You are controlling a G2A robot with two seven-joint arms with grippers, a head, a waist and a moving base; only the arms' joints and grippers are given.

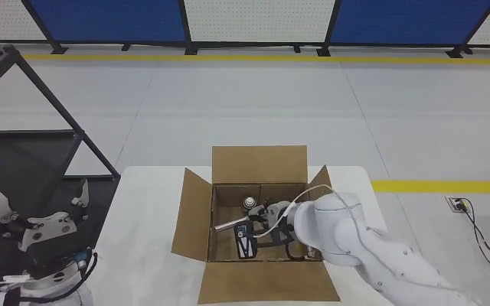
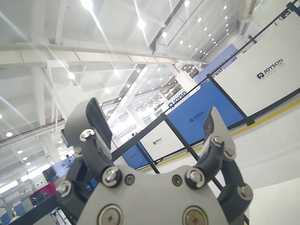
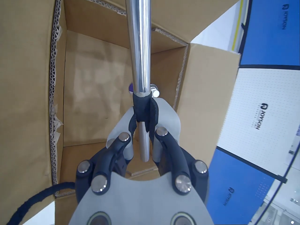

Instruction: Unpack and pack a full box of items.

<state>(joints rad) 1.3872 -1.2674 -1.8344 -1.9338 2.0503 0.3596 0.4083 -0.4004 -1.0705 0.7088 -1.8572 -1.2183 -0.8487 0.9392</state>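
While right end effector (image 3: 143, 110) grips a rod (image 3: 138, 36), left end effector (image 2: 153, 122) gapes upward.

The white right arm (image 1: 383, 249) bears a grey, black-fingered pincer (image 3: 144, 112).

Worktop (image 1: 145, 229): 1.
Cardboard box (image 1: 259, 164): 1, with 4 flaps, all folded outward.
Items counted inside the box: 2.
- metal rod (image 3: 138, 36) ×1
- round silver-topped item (image 1: 249, 202) ×1

An arm covers part of the box interior, so anything beneath it cannot be counted.
Tools: 2, the left tool (image 2: 153, 118) and the right tool (image 3: 143, 110).
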